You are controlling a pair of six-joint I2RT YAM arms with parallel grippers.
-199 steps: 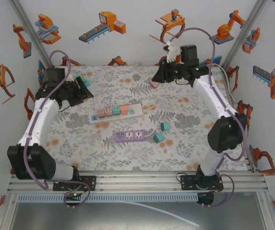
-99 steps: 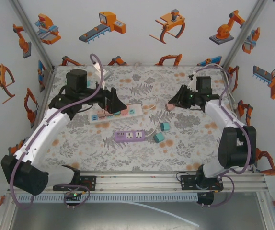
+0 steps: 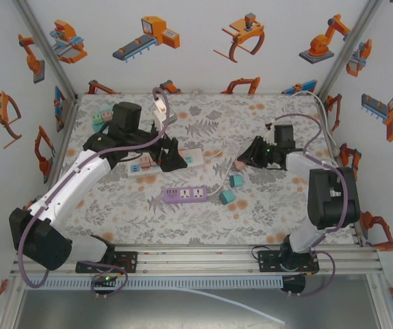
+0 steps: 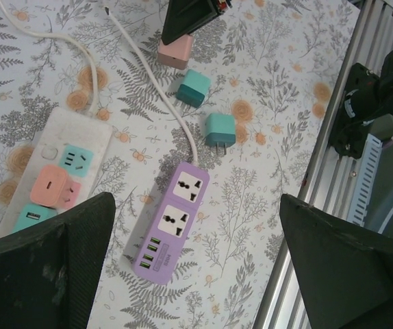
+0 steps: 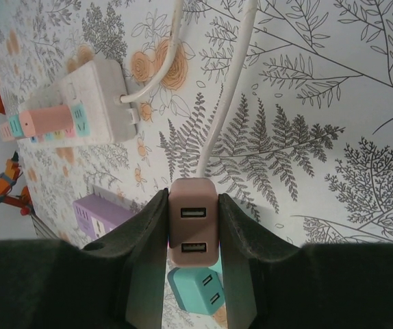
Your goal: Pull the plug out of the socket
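Observation:
The white socket strip [image 3: 195, 158] lies mid-table with pink and teal plugs [image 4: 50, 186] still seated in it. My left gripper [image 3: 170, 157] hovers over its middle, jaws wide open and holding nothing; in the left wrist view its fingers [image 4: 46, 267] frame the mat beside the strip [image 4: 66, 130]. My right gripper [image 3: 246, 159] is shut on a pink two-port USB plug [image 5: 194, 229], low over the table to the right of the strip [image 5: 94, 103]. The pink plug [image 4: 174, 51] is free of any socket.
A purple socket strip [image 3: 185, 195] lies in front of the white one, its cable running back past the white one's right end. Two loose teal plugs [image 3: 235, 181] [image 3: 227, 197] lie just right of it, close under my right gripper. More plugs [image 3: 100, 120] lie at the back left.
My left arm swung rightward to over the white strip and its gripper opened. My right arm came down from the back towards the table, still holding the pink plug.

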